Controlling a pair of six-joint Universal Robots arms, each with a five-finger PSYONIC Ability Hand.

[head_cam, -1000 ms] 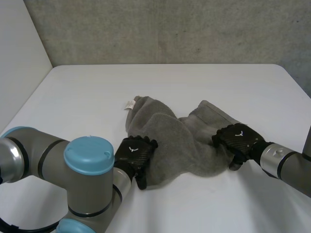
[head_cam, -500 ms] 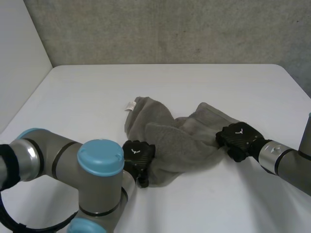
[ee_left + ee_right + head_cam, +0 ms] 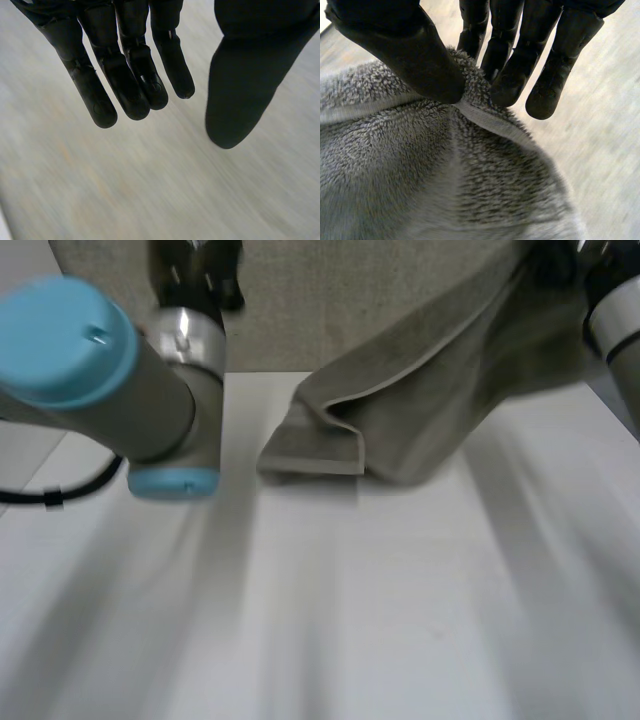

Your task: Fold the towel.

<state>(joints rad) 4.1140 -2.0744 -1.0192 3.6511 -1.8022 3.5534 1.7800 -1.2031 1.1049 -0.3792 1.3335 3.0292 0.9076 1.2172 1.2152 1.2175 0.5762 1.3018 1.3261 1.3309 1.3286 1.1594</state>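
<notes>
My right hand (image 3: 395, 45) pinches the towel (image 3: 420, 165) by its hem, thumb against fingers, so cloth drapes below my palm; left hand (image 3: 125, 60) spread, empty.

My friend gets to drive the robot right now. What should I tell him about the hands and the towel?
Left hand: open, holding nothing, raised above the table.
Right hand: pinching the towel at its hemmed edge between thumb and fingers, held high.
Towel: hangs from the right hand, its lower end crumpled on the table.
Done: one edge is gripped.
Left: no neat fold yet; probably take a second grip with the left hand, spread it, then fold.
</notes>
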